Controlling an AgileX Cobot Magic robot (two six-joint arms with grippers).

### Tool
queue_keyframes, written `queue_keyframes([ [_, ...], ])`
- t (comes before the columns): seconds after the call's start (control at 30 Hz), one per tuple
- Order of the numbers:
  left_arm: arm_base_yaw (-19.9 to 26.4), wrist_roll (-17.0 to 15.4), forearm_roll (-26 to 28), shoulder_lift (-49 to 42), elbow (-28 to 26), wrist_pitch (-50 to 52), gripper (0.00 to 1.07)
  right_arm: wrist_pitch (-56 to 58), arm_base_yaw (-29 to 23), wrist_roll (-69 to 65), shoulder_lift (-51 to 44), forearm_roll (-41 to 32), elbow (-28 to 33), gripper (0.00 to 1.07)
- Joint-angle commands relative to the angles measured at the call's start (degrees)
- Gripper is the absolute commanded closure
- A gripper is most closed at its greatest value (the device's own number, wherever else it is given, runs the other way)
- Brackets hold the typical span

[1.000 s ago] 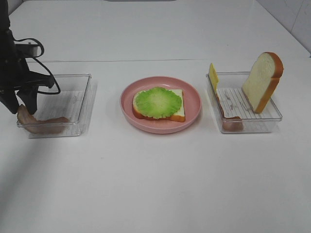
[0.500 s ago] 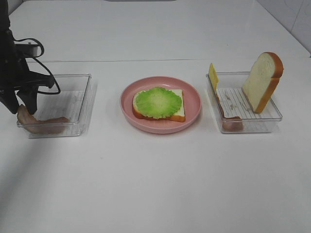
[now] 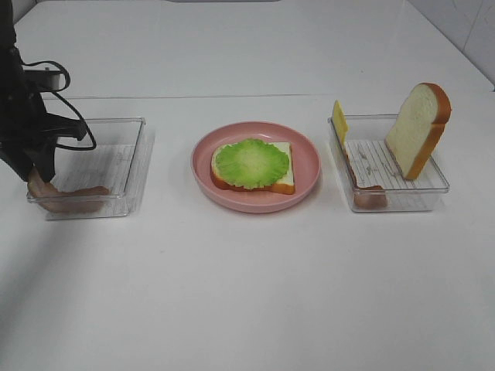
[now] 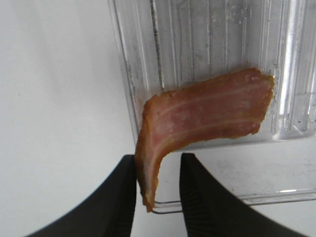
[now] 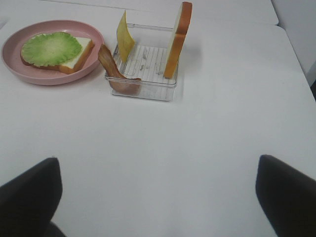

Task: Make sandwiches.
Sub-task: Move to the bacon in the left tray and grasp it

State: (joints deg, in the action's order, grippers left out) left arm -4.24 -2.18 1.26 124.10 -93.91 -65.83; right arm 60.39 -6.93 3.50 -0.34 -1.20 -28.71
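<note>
Two layers are done, judging from the high view: one bread slice (image 3: 283, 176) lies on the plate (image 3: 309, 166) with lettuce (image 3: 251, 162) on it. Bacon, cheese and the top slice are still to go. The cheese (image 3: 339, 120), the top slice (image 3: 418, 127) and a spare strip (image 3: 370, 195) wait in the right tray (image 3: 437, 185). The bacon (image 3: 71, 198) lies in the left tray (image 3: 133, 127), one end lifted over its outer corner, and the left pincer (image 3: 35, 166) stands right over that end. In the left wrist view the left pincer (image 4: 158, 165) straddles the upturned end of the bacon (image 4: 207, 111). One finger (image 4: 126, 187) looks to be touching it and the other stands a little off, so the jaws are narrowly parted and not yet pinching. The rest of the strip lies flat on the tray floor. In the right wrist view the right pincer (image 5: 158, 165) is spread wide and holds nothing. It hangs over bare desk (image 5: 163, 128), well apart from the right tray (image 5: 143, 91) and the plate (image 5: 15, 44) beyond.
</note>
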Motion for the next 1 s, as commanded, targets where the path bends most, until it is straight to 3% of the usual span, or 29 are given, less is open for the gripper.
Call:
queue_keyframes([
  [0.03, -0.06, -0.11, 0.29, 0.11, 0.34, -0.97, 0.78, -0.29, -0.06, -0.17, -1.26, 0.17, 0.0, 0.09],
  [0.87, -0.06, -0.11, -1.26, 0.11, 0.34, -2.92, 0.83, -0.29, -0.06, -0.17, -1.26, 0.17, 0.0, 0.09],
  [0.97, -0.06, -0.17, -1.83, 0.11, 0.34, -3.27, 0.91, -0.29, -0.06, -0.17, -1.26, 0.17, 0.0, 0.09],
  [1.0, -0.06, -0.29, -2.35, 0.11, 0.34, -3.32, 0.99, -0.29, -0.06, -0.17, -1.26, 0.17, 0.0, 0.09],
])
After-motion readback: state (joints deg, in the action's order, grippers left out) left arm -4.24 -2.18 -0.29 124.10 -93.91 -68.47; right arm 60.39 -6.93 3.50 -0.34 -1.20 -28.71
